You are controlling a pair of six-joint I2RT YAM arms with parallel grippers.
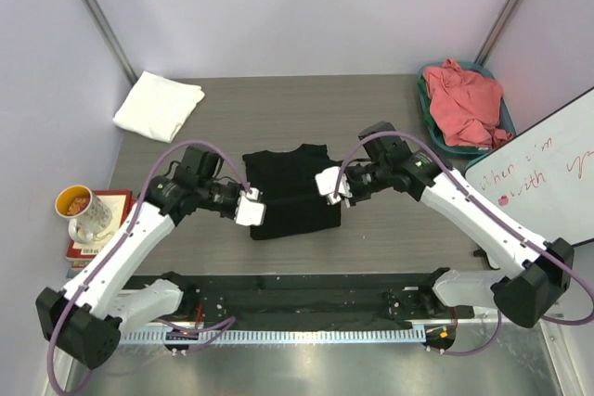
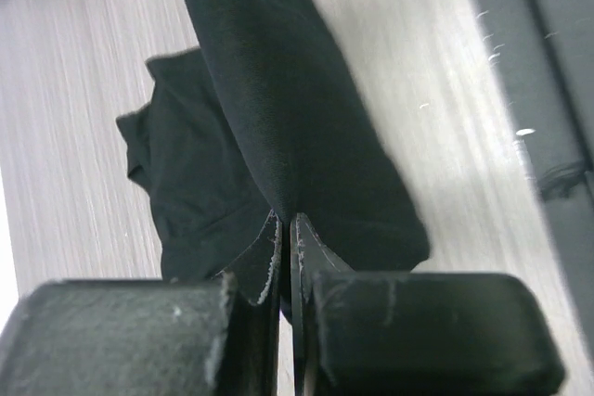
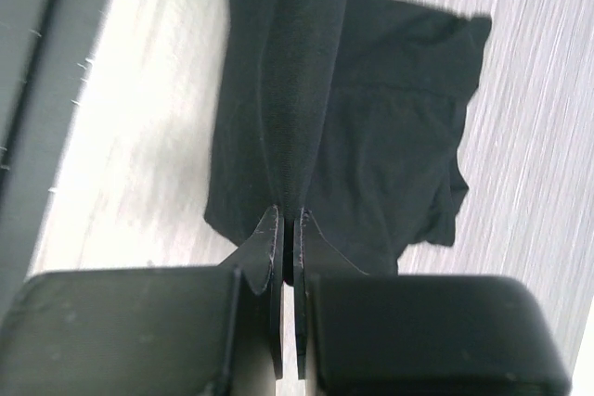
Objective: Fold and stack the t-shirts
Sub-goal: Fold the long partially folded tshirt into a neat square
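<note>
Mug point(image 1: 82, 213) is standing at the left edge. The white t-shirt point(image 1: 159, 105) is lying folded at the far left. The left gripper point(image 1: 251, 209) is pinching the black t-shirt point(image 1: 295, 178), in the middle, by its left side; the right gripper point(image 1: 331, 183) is pinching its right side. The coral-pink t-shirt point(image 1: 464, 99) is lying crumpled in the far right basket point(image 1: 424, 92).

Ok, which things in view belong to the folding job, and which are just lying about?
Job: black t-shirt, pinched by left gripper and right gripper; folded white t-shirt; coral-pink t-shirt, crumpled in the teal bin.
Lying about: patterned cup, red box under it, whiteboard.
</note>
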